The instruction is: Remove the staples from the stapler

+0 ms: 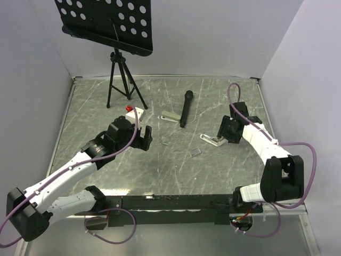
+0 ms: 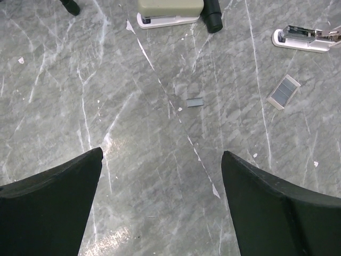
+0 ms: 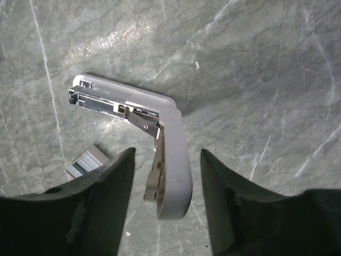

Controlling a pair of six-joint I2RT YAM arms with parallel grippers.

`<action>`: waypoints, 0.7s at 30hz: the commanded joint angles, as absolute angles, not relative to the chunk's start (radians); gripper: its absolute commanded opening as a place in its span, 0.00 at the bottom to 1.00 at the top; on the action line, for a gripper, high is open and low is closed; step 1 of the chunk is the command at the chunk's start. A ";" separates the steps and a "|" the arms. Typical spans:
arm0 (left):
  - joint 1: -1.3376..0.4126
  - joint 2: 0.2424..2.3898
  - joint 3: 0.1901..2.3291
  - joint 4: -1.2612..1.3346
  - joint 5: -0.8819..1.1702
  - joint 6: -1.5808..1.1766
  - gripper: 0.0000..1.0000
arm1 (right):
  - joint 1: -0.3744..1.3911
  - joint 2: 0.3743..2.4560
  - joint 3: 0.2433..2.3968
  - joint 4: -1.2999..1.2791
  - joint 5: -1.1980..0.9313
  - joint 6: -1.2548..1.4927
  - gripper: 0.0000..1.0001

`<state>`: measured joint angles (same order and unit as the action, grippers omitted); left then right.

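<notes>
The white stapler [image 1: 212, 140] lies swung open on the table, its metal staple channel [image 3: 104, 104] bare and its lid [image 3: 176, 176] raised. My right gripper [image 3: 168, 154] straddles that lid with both fingers clear of it, so it is open and holds nothing. A grey strip of staples [image 3: 85, 162] lies on the table just left of the stapler [image 2: 301, 38], and shows as the staple strip [image 2: 283, 92] in the left wrist view. A smaller staple piece [image 2: 195, 102] lies further left. My left gripper [image 1: 143, 137] hovers wide open over bare table [image 2: 162, 154].
A second, beige stapler [image 1: 170, 116] and a black marker-like stick [image 1: 185, 108] lie at the middle back. A white box with a red part [image 1: 134, 112] sits near the left gripper. A tripod music stand [image 1: 120, 74] stands at the back left.
</notes>
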<state>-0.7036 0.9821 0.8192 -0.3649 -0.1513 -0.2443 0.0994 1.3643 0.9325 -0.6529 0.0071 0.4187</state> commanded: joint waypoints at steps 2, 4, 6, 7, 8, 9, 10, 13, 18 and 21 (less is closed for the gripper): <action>-0.706 0.968 0.825 -0.348 -0.209 -0.233 0.97 | 0.091 1.327 0.996 -0.692 0.025 0.390 0.67; -0.704 0.963 0.825 -0.345 -0.236 -0.238 0.97 | 0.089 1.295 1.009 -0.704 0.038 0.379 0.70; -0.704 0.957 0.825 -0.348 -0.259 -0.247 0.97 | 0.092 1.273 1.020 -0.703 0.041 0.350 0.74; -0.706 0.953 0.828 -0.353 -0.297 -0.252 0.98 | 0.092 1.256 1.023 -0.693 0.035 0.335 0.76; -0.703 0.939 0.831 -0.356 -0.326 -0.253 0.99 | 0.092 1.250 1.028 -0.687 0.023 0.313 0.78; -0.704 0.928 0.834 -0.360 -0.354 -0.255 0.99 | 0.100 1.252 1.044 -0.683 0.015 0.307 0.79; -0.704 0.914 0.834 -0.356 -0.417 -0.256 0.99 | 0.106 1.253 1.055 -0.680 0.006 0.299 0.80; -0.703 0.833 0.805 -0.319 -0.468 -0.253 0.98 | 0.173 1.272 1.101 -0.644 0.012 0.276 0.81; -0.703 0.675 0.746 -0.223 -0.466 -0.235 0.97 | 0.305 1.395 1.215 -0.543 -0.021 0.224 0.81; -0.704 0.611 0.716 -0.180 -0.462 -0.224 0.97 | 0.386 1.500 1.278 -0.453 -0.044 0.178 0.80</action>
<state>-0.7036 0.6697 0.7429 -0.2775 -0.4324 -0.2466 0.3004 1.3666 1.1748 -0.6048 0.0002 0.2588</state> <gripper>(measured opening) 0.972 0.811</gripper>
